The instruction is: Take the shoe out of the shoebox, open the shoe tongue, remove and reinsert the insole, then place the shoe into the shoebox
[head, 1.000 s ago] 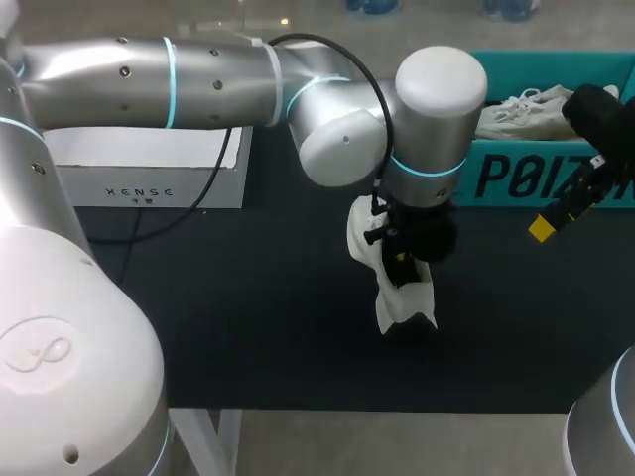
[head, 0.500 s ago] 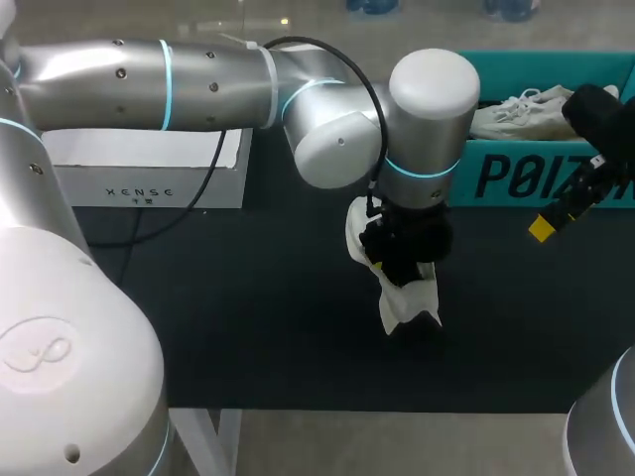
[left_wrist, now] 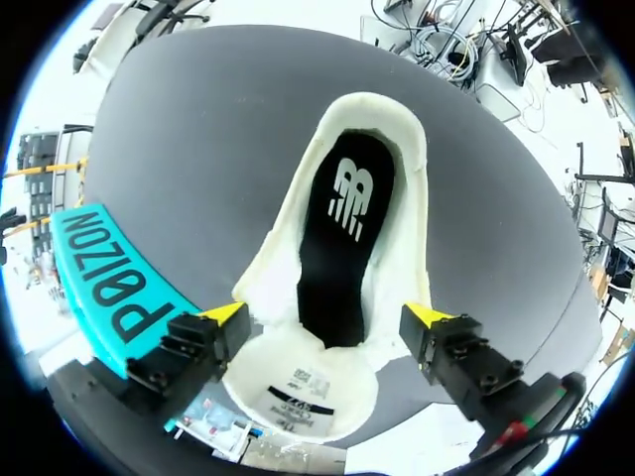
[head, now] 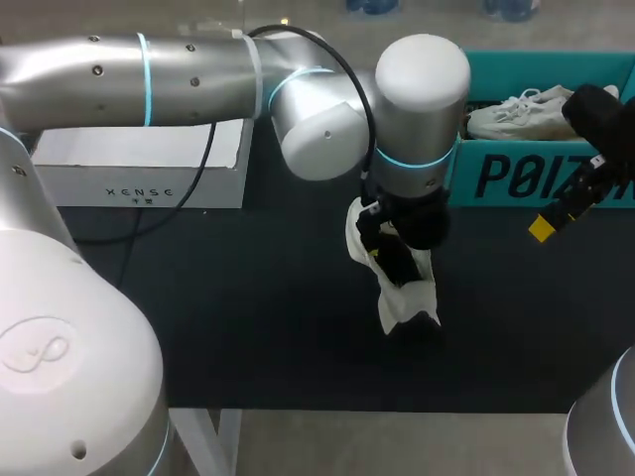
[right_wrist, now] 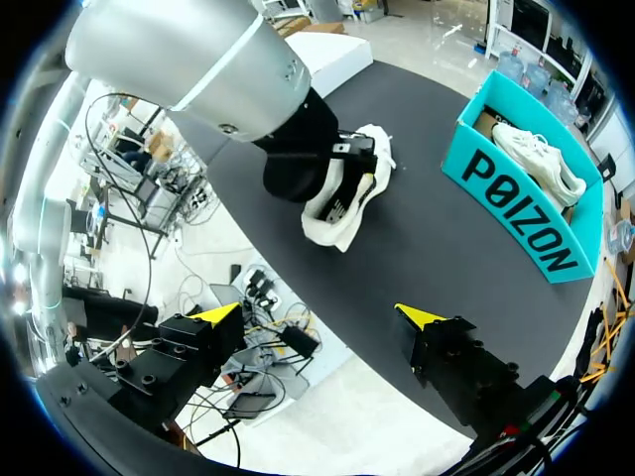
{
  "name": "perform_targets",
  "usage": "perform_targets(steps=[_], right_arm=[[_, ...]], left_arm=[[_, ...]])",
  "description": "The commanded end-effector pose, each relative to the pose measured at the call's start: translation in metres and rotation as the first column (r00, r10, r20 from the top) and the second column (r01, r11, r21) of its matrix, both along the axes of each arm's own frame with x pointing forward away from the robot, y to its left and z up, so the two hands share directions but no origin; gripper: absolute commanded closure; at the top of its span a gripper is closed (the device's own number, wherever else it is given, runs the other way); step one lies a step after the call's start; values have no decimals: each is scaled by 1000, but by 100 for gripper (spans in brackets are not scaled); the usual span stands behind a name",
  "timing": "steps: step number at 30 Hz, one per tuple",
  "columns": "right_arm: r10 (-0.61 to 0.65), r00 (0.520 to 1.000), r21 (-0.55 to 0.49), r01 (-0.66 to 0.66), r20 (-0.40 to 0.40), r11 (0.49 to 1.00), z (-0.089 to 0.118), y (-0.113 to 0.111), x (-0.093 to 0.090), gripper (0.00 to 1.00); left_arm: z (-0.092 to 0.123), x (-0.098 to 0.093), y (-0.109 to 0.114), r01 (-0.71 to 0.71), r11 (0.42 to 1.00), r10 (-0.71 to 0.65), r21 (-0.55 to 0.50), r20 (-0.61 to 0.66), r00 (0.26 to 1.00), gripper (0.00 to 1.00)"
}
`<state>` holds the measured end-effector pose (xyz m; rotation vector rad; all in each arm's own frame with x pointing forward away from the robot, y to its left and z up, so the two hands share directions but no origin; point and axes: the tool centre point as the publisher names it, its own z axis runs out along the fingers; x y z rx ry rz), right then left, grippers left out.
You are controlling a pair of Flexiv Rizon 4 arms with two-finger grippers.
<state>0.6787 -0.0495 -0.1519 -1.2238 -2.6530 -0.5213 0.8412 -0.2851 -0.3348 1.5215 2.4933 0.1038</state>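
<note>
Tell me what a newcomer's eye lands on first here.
The big silver left arm dominates, stretched past mid-table with its hand over a white shoe lying on the dark table. From the left wrist, the shoe's black insole shows down its open mouth. Next comes the teal shoebox at the table's far right, with a second white shoe inside it.

Overhead and wrist views, common shoe (head: 407,302)

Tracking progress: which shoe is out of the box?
The shoe under the left gripper, on the table; the other shoe lies in the teal shoebox.
</note>
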Motion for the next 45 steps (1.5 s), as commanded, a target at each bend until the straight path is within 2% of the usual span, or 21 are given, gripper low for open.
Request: perform_targets(steps=[1,11,15,16,17,23,31,43,44,45], right_arm=[[0,1000,-2,0,-4,1000,0,1,2,0],[0,1000,-2,0,-4,1000,0,1,2,0],[0,1000,-2,0,-4,1000,0,1,2,0],[0,1000,-2,0,-4,1000,0,1,2,0],[0,1000,-2,0,-4,1000,0,1,2,0],[0,1000,-2,0,-4,1000,0,1,2,0],[0,1000,-2,0,-4,1000,0,1,2,0],[0,1000,-2,0,-4,1000,0,1,2,0],[0,1000,-2,0,-4,1000,0,1,2,0],[0,1000,-2,0,-4,1000,0,1,2,0]], left_arm=[[21,-1,10,-4,1000,4,-5,22,1000,0],[59,10,13,-12,999,15,-32,79,997,0],[63,15,11,-23,999,26,-31,94,995,0],[61,16,10,-29,999,32,-33,94,995,46],[59,18,9,-33,998,37,-46,91,995,100],[43,24,6,-43,999,45,-29,81,996,100],[20,12,9,-40,999,40,-7,61,997,100],[16,-11,37,-129,991,128,25,30,991,100],[18,-13,41,-166,986,165,26,31,986,70],[20,-13,45,-190,982,190,10,23,982,0]])
